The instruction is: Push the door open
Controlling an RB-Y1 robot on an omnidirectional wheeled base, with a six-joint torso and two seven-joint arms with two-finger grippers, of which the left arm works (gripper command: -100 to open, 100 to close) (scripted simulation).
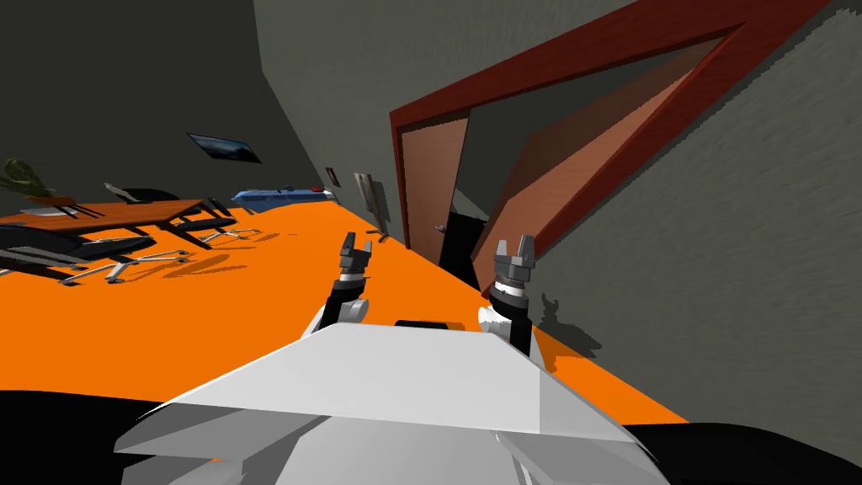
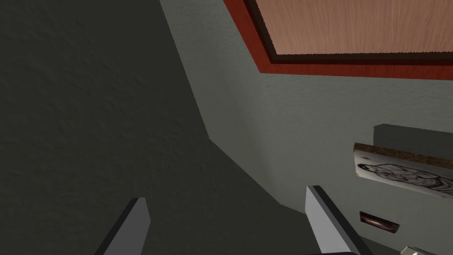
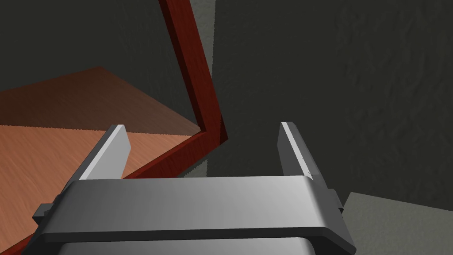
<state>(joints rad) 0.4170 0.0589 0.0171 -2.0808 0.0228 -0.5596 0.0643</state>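
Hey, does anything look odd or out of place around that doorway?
One thing: a pure black area sits low down beside the brown door within the red frame; nothing is drawn there. The shared slant is just the camera's.

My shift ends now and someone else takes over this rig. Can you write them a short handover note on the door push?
Left hand: open, holding nothing, raised ahead of the chest and aimed at the grey wall beside the doorway.
Right hand: open, holding nothing, raised near the lower corner of the dark red door frame.
Door: a brown door leaf with a handle stands inside the frame. A second brown panel slants beside it, with a black area between them.
Done: I stand close to the doorway.
Left: neither hand touches the door, so the push is not yet made.
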